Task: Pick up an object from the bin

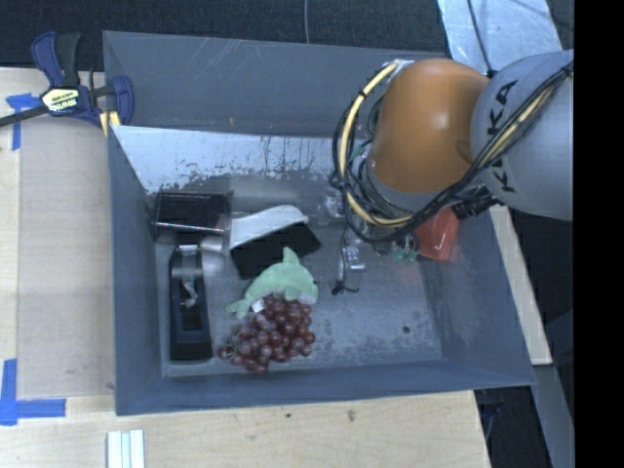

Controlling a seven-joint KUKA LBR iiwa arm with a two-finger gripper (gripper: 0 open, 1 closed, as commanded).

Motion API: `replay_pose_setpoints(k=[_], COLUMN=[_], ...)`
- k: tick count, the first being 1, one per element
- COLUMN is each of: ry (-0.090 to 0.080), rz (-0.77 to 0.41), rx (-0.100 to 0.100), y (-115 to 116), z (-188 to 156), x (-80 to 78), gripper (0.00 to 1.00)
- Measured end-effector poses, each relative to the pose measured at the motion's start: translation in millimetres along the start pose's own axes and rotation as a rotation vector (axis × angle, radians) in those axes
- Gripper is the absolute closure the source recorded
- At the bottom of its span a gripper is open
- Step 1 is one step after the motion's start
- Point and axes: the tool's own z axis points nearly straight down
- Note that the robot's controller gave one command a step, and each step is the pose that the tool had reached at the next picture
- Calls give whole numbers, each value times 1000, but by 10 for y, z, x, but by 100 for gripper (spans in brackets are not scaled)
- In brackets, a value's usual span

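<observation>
Purple grapes (275,334) sit closest, a plastic bunch just short of the near wall of the grey bin (292,386). A green toy dolphin lies just behind. Left of the bunch, a black tape dispenser (188,305) lies lengthwise along the left wall.

A step further in, the gripper (344,273) hangs over bare bin floor, just right of the dolphin, with nothing seen in its grasp. Whether it is spread or closed, I cannot tell. The things nearest it are that dolphin and a black flat block (278,250), with a white strip (261,224) lying along the block's far side.

Further back on the left is a black box (190,213). To the right, a red object (441,237) peeks from under the arm's orange cover (424,125).
</observation>
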Motion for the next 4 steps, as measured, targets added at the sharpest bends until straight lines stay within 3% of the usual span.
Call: replay_pose_setpoints(k=[1,2,3,4], ry=[-8,-13,-13,-6], rz=[1,-13,-451,-451], rx=[0,0,1,2], y=[-2,227,269,256], z=[-49,471,1067,1094], x=[-14,-70,-199,-177], gripper=[0,0,100,0])
